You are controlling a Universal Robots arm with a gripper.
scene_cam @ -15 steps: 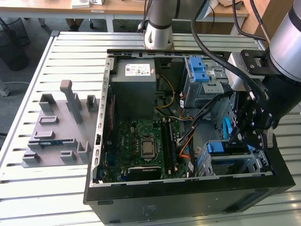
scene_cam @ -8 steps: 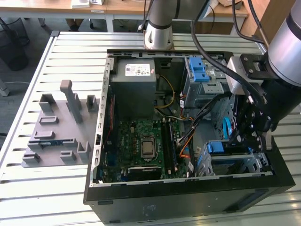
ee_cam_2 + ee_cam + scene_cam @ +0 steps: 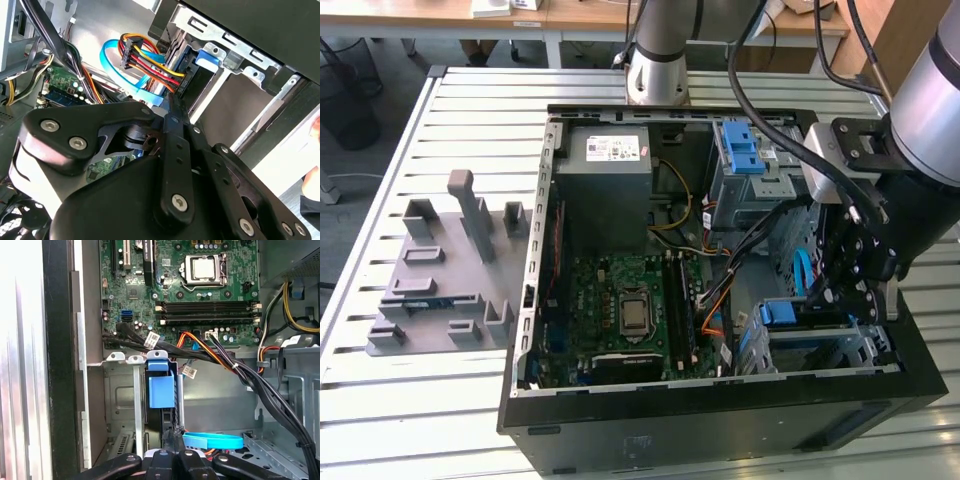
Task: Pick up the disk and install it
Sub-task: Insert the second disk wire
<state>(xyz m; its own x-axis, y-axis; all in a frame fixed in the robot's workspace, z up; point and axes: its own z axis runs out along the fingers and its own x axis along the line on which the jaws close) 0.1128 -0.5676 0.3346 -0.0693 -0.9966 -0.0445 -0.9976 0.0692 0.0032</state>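
Working inside the open black desktop computer case (image 3: 720, 435) on the slatted metal counter (image 3: 410, 400), the black gripper (image 3: 835, 290) is down at the grey sheet-metal drive cage (image 3: 120, 390) in the corner nearest the exterior view's right. Disk pos.: the flat hard drive w/ blue plastic carrier frame (image 3: 162, 390) stands on edge in a cage slot, blue tab toward the green motherboard (image 3: 200, 300). Fingers (image 3: 172, 436): drawn together, no gap visible betw. tips, tips at the drive's dark rear edge; whether a thin edge is pinched betw. them cannot be made out. Risks: (1) red/yellow/orange power cable bundle (image 3: 150, 62) and light-blue flat data cable (image 3: 112, 65) run just beside the tips, so any sideways travel could snag or unplug them; (2) pushing off-axis could jam the carrier against the cage rails, since clearance looks tight; (3) black cable loom (image 3: 250, 380) running past the cage could catch on the wrist. Obscured: the drive's label face and most of its body are hidden by cage and gripper; depth of seating and latch engagement cannot be judged; the connector mating point is in shadow in the second wrist view.
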